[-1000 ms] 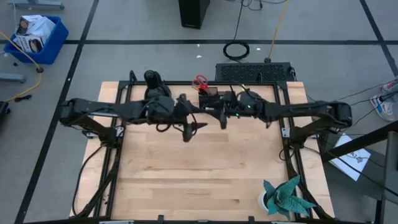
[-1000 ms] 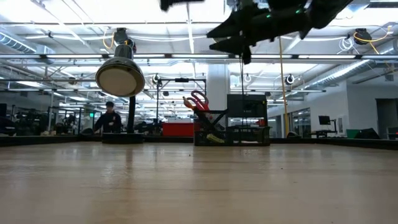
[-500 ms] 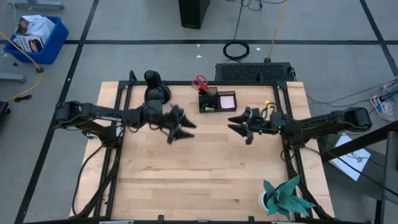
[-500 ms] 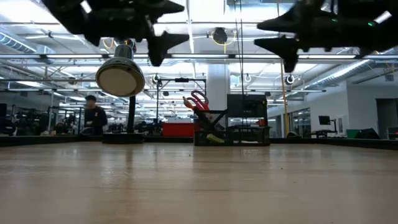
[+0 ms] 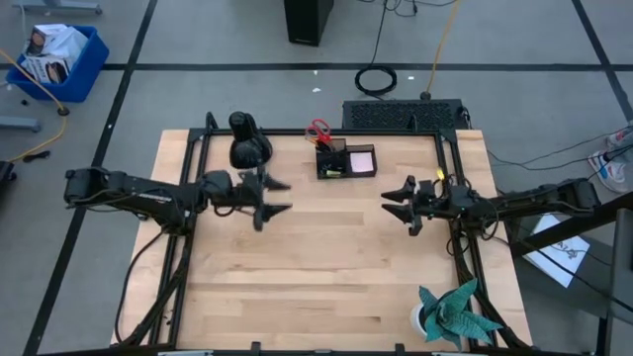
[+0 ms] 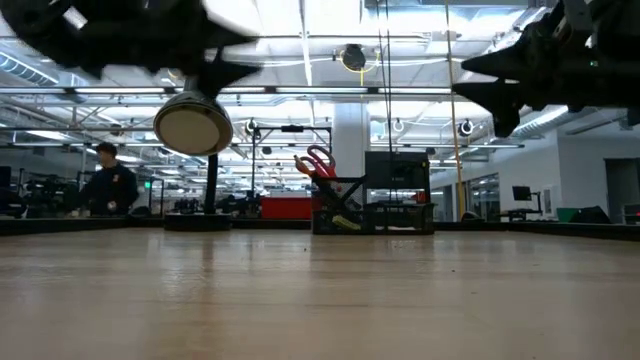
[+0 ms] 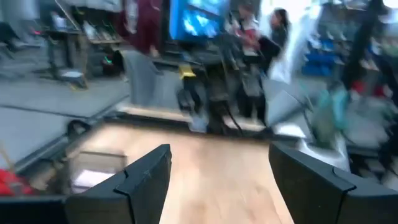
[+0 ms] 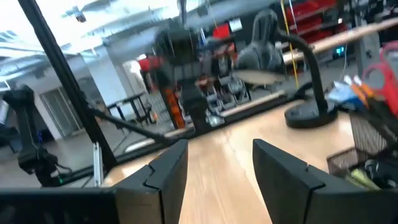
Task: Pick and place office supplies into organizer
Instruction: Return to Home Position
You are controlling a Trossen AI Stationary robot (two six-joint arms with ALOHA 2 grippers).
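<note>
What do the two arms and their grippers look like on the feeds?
The left arm and the right arm are both dark, slim, jointed links with bulkier housings near the wrist. Each ends in a two-finger gripper. The left gripper and the right gripper have matte black, flat, angular fingers with bevelled edges. No markings are readable.

In my right wrist camera, the right gripper holds its two dark fingers well apart, and I see bare wooden table between them. At the edge stands the black mesh organizer, with red scissors and an orange pencil sticking up from it. Near it sits a round black lamp base.
</note>
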